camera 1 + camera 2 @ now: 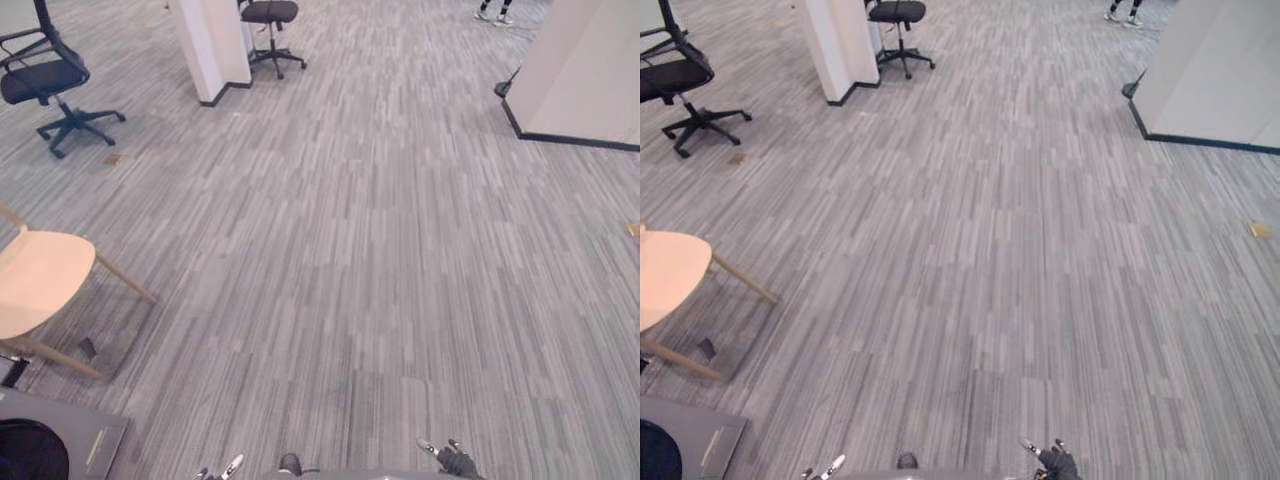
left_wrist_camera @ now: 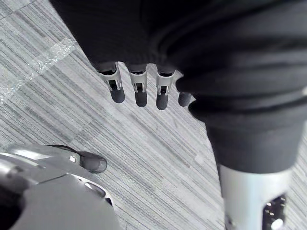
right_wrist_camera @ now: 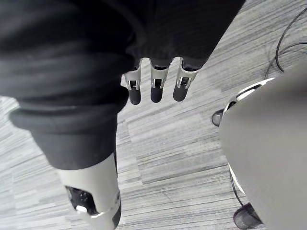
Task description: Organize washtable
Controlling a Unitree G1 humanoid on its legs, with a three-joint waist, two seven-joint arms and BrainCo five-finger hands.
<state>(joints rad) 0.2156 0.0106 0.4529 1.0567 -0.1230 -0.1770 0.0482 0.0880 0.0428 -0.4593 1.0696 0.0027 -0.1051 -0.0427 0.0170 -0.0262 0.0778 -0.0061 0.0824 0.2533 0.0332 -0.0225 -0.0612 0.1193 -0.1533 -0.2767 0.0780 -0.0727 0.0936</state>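
Note:
My left hand hangs low over grey striped carpet, fingers relaxed and holding nothing; its fingertips also peek in at the bottom edge of the left eye view. My right hand hangs the same way on the other side, open and with nothing in it, and its dark-covered back shows at the bottom edge. A corner of a grey flat surface with a dark round hollow lies at the lower left, well left of my left hand.
A pale wooden chair stands at the left. Two black office chairs and a white pillar are at the far left. A white partition stands far right, with a person's shoes behind.

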